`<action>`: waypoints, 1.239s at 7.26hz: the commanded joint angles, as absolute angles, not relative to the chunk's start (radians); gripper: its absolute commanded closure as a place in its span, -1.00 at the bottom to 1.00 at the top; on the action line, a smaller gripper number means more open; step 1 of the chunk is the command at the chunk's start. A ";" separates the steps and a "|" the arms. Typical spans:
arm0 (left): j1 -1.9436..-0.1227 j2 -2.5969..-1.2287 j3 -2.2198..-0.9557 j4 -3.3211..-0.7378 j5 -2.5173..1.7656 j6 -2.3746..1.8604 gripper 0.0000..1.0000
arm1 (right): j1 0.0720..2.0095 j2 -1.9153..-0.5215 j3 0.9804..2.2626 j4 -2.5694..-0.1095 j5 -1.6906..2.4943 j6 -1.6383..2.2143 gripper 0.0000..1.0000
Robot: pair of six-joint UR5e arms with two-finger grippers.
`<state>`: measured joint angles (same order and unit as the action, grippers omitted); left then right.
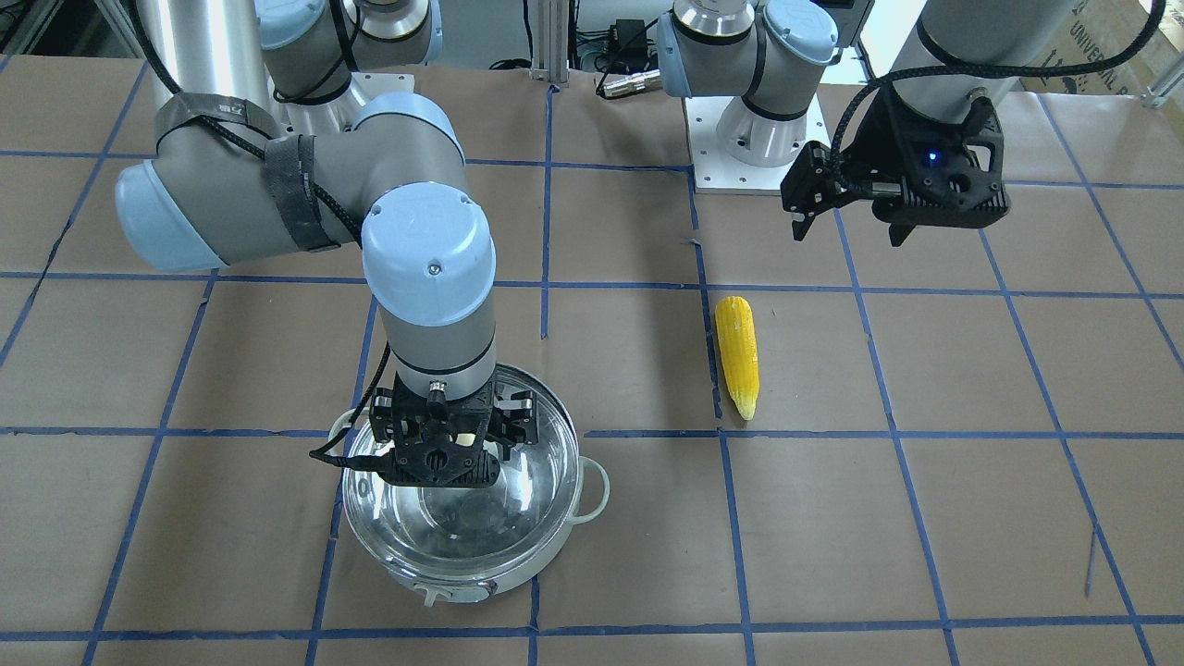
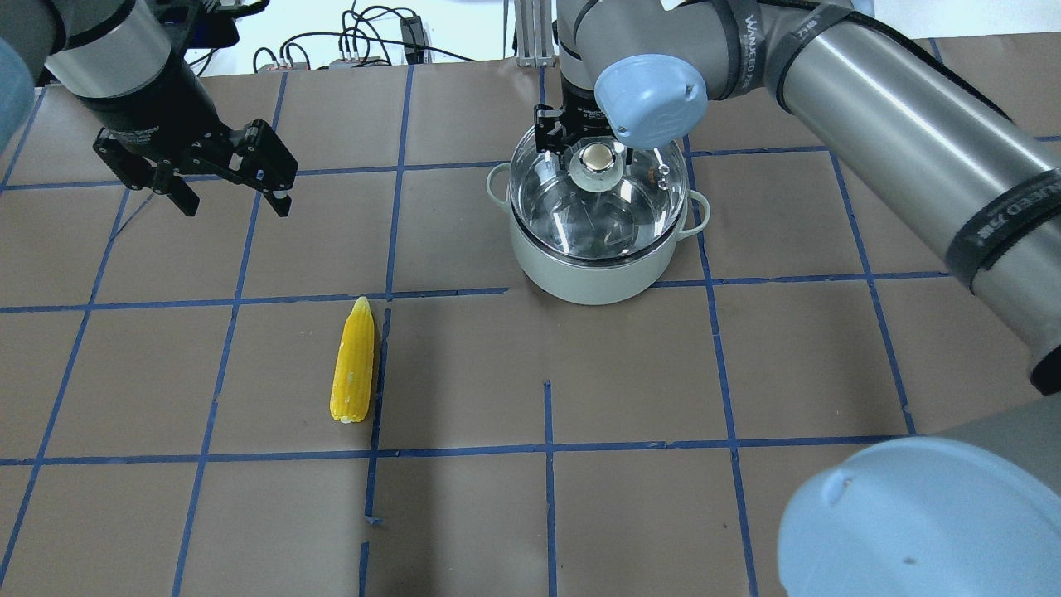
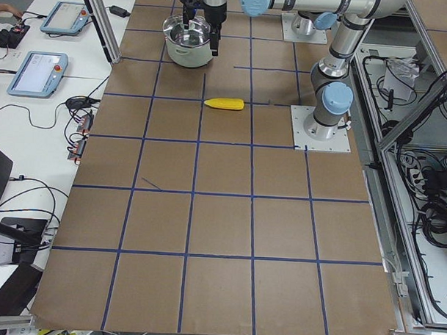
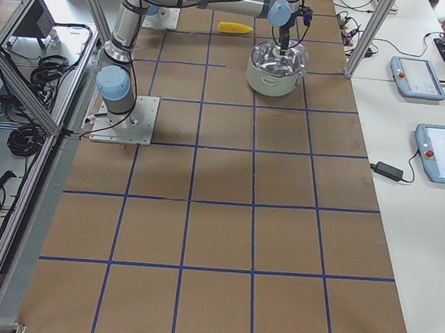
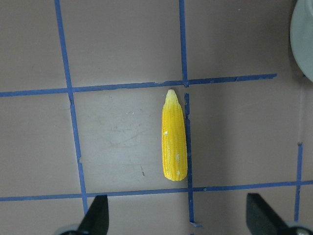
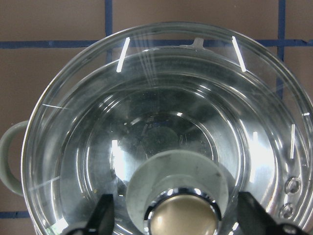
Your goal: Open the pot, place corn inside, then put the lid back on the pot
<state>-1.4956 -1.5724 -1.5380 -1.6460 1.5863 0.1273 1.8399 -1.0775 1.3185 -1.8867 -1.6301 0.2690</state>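
Note:
The pot (image 1: 444, 583) stands on the table with the glass lid (image 1: 481, 518) on it. My right gripper (image 1: 453, 435) hangs over the lid, open, one finger on each side of the knob (image 6: 183, 215) without touching it. In the overhead view the knob (image 2: 595, 157) shows just below that gripper (image 2: 593, 143). The corn (image 2: 353, 365) lies flat on the paper, well to the left of the pot (image 2: 588, 278). My left gripper (image 2: 234, 203) is open and empty, high above the table beyond the corn's tip. The left wrist view shows the corn (image 5: 174, 142) between its fingertips (image 5: 95, 215).
Brown paper with a grid of blue tape (image 2: 547, 452) covers the table. The arm bases (image 1: 754, 139) stand at the robot's side. Operator pendants (image 4: 418, 78) lie on the white bench beside the pot's end of the table.

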 commanded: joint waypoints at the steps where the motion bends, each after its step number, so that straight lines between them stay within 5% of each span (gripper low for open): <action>1: -1.496 -1.575 -1.539 -1.646 1.586 0.127 -1.00 | 1.838 -1.083 1.316 -1.882 -1.632 0.267 -0.21; 5: -1.491 -1.581 -1.522 -1.652 1.582 0.126 -1.00 | 1.835 -1.085 1.305 -1.875 -1.635 0.244 0.31; 9: -1.470 -1.578 -1.627 -1.674 1.582 0.139 -1.00 | 1.765 -1.156 1.221 -1.653 -1.615 0.220 0.34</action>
